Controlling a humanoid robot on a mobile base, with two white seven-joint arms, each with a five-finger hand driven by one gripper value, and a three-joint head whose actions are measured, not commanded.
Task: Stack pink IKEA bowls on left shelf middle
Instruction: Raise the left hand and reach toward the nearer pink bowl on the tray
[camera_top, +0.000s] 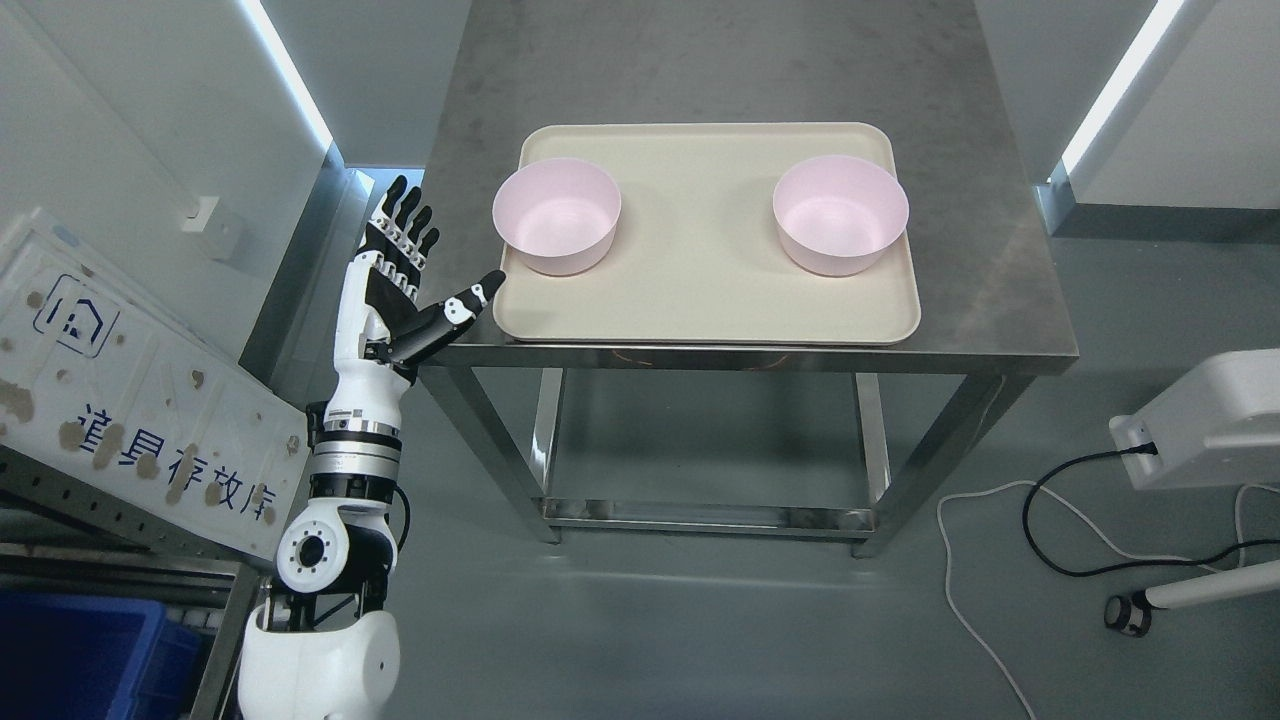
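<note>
Two pink bowls (557, 216) (841, 214), seemingly empty.

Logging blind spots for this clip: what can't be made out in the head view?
- Right hand: not in the head view at all.
- Left arm below the left hand: its base is cut off by the bottom edge.
- Blue bin, lower left: cut by the picture's edges.
- White device, right: cut by the right edge.
- Far end of the steel table: cut by the top edge.

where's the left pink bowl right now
In the head view, the left pink bowl sits upright on the tray's left end, just right of the open left robot hand.
</note>
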